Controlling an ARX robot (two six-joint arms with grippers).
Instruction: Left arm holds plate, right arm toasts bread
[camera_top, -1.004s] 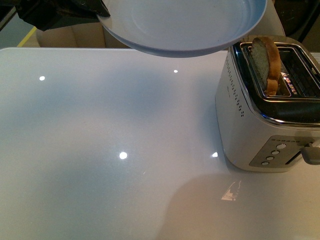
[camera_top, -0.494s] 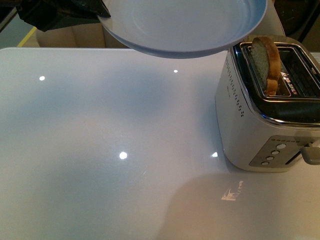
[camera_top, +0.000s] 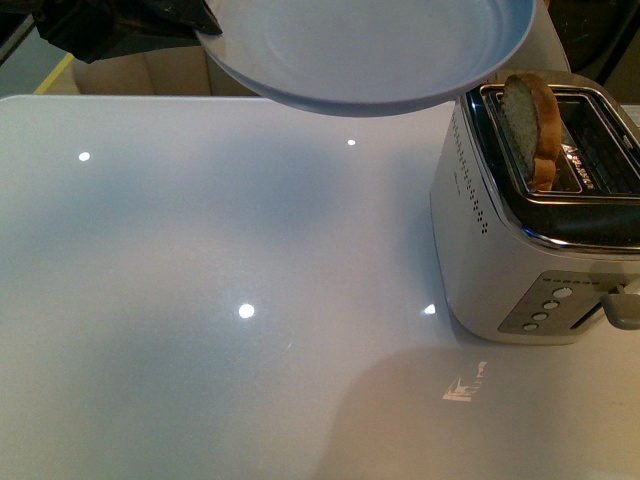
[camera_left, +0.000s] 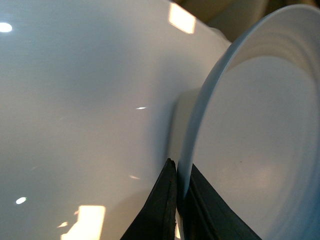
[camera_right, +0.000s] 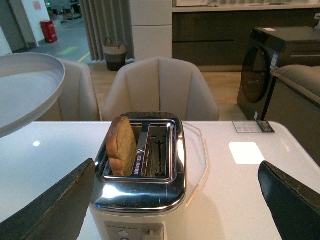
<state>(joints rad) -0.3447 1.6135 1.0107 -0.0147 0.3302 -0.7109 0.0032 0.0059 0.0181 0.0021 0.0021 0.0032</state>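
Over to the left gripper (camera_left: 181, 179) first: clenched hard on the rim of the pale blue-white plate (camera_left: 260, 140), pinching it with one black finger (camera_left: 160, 210) against the underside and the other against the upper face. Holds that plate clear of the glossy white table (camera_top: 200, 300), up over the far side, slightly tilted, with its shallow ringed face turned to the front camera. Across now to the toaster (camera_top: 500, 250), standing on the right side of the table, just beside and lower than the plate's rim, and apart from it when seen from the right wrist. There, the slice of wholemeal bread (camera_top: 530, 125): standing upright in the slot nearer the plate, with a speckled crumb, a golden crust and a rounded top poking well above the chrome surround. Down the toaster's near end, a column of round buttons (camera_top: 545, 308) next to the lever (camera_top: 622, 305). And on to the right gripper (camera_right: 176, 165): spread wide, grasping nothing, framing the toaster between two dark fingers (camera_right: 55, 205), short of the bread. Behind the table, pale upholstered chairs (camera_right: 160, 85).
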